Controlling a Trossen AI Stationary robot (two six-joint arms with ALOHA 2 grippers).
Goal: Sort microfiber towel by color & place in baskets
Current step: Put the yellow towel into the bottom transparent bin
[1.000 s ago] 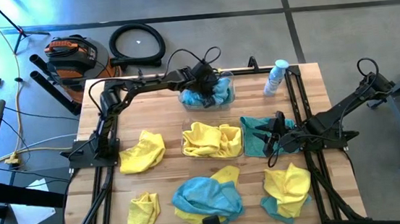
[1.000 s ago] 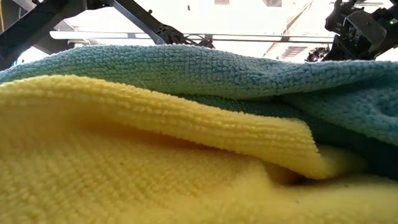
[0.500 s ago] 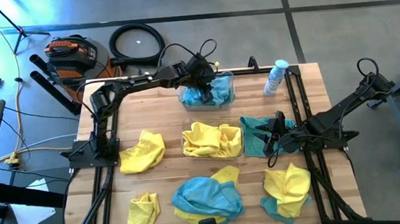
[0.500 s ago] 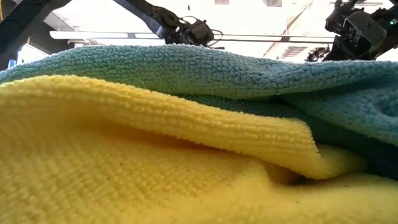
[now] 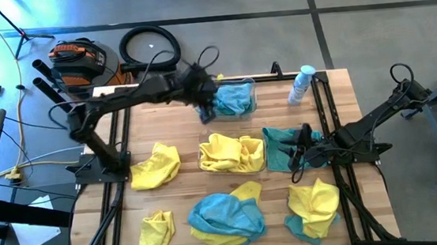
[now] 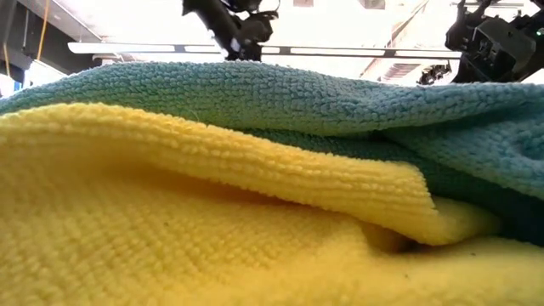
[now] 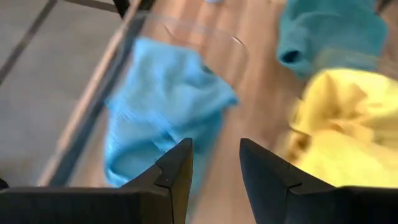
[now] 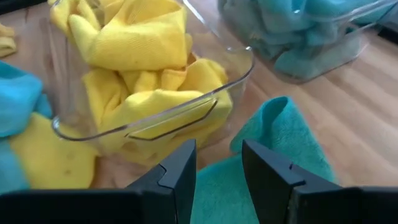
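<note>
Teal towels fill the clear basket at the table's far edge. Beside it on the left, raised above the table, is my left gripper, open and empty in its wrist view. A second basket at mid-table holds yellow towels. My right gripper stands open over a loose teal towel, with nothing between its fingers. More loose towels lie on the table: a yellow one, another yellow one, a teal-on-yellow heap and a yellow-on-teal heap.
A small clear bottle with a blue cap stands at the far right of the table. Black arm frames run along both sides. In the low view, heaped towels fill the foreground, with my left gripper above them.
My left gripper has risen out of the far basket and drawn back toward the table's left edge. The teal towels stay in the basket.
</note>
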